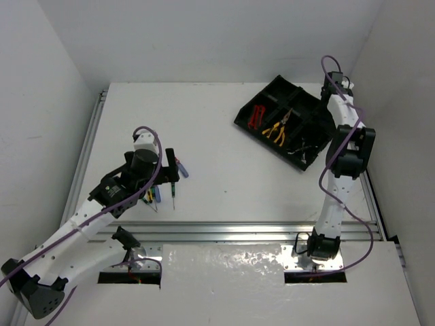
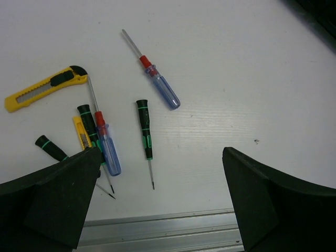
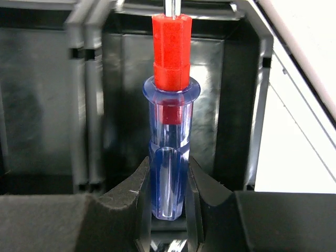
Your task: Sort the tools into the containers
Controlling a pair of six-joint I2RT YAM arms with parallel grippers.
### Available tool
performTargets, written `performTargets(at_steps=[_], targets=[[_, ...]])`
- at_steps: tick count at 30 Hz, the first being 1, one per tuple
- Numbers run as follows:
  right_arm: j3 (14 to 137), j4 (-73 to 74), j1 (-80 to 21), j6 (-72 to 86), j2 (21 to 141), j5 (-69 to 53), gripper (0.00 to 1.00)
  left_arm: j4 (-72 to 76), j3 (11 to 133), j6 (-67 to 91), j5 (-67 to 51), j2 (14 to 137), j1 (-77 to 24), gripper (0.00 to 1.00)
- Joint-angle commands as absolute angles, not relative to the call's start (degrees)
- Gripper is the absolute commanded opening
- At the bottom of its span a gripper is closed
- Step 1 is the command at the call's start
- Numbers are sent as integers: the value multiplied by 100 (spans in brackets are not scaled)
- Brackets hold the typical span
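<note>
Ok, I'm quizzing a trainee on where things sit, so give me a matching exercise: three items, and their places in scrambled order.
Items:
1 yellow pliers
2 yellow box cutter
3 blue screwdriver in the right wrist view

Places:
A lying on the white table
B gripped by the right tool
C lying in the black tray

Pairs: 1-C, 2-A, 3-B.

My right tool (image 3: 168,181) is swallowing the butt of the clear blue screwdriver (image 3: 169,152), and the top edge is cutting off its shaft. My left tool (image 2: 161,173) is covering the lower handle of a green-banded screwdriver (image 2: 50,148) and the lower end of a small yellow cutter (image 2: 79,131). From above, the pieces in the nearest compartment of the tray (image 1: 243,122) are looking too small to name.
</note>
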State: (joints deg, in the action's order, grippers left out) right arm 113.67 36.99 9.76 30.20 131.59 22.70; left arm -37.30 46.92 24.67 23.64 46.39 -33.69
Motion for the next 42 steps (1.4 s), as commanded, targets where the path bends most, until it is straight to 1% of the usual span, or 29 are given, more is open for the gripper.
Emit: performTargets(at_steps=[1,3,4,5,8,10,12,15,19,22,23,26,28,30,31,34,36,38,42], targets=[[11716,3780,1046,2909,13201,2435,20,-3472,4693,2373,2268,4570,-3410,100],[11681,3762,1072,2918,13149,2330,37,-3480,4685,2373,2276,4570,-3401,100],[11681,3762,1072,2918,13114,2294,50,-3472,4693,2373,2285,4570,-3401,100],[11689,3762,1072,2927,13018,2190,59,-3480,4685,2373,2285,4579,-3401,100],[11733,3735,1064,2953,12798,2031,62,-3489,4693,2382,2294,4614,-3410,100],[11838,3822,994,2996,12744,1680,65,-3507,4702,2399,2347,4623,-3401,100],[11753,3868,853,3015,12622,1574,66,-3577,4737,2460,2512,4606,-3401,100],[10964,3281,397,3085,12079,1476,68,-3665,4755,2618,2863,4501,-3393,100],[9960,2454,-771,2901,11226,1898,71,-3858,4825,2882,3295,4369,-3384,100],[8872,1577,-1615,2760,10566,2074,71,-4060,4860,3111,3691,3966,-3384,100],[8703,1425,-1809,2681,10469,2013,72,-4069,4860,3146,3813,3859,-3384,100],[8438,1169,-2896,2340,10450,1434,69,-4069,4825,3269,3989,3465,-3375,100],[8664,1361,-3250,2172,10931,821,68,-4087,4834,3305,4051,3314,-3366,100],[9235,1827,-3741,1935,11606,572,66,-4078,4808,3322,4069,3147,-3366,100],[9611,2107,-3901,1890,11828,676,65,-4061,4808,3331,4069,3103,-3375,100],[10167,2416,-4341,1828,12469,580,64,-4017,4790,3287,3973,3006,-3366,100],[10344,2461,-4552,1819,12690,396,59,-3990,4773,3270,3946,2945,-3366,100],[10642,2549,-4736,1758,12989,282,57,-3955,4746,3243,3903,2918,-3366,100],[11030,2707,-4939,1714,13333,229,57,-3902,4746,3182,3797,3006,-3366,100]])
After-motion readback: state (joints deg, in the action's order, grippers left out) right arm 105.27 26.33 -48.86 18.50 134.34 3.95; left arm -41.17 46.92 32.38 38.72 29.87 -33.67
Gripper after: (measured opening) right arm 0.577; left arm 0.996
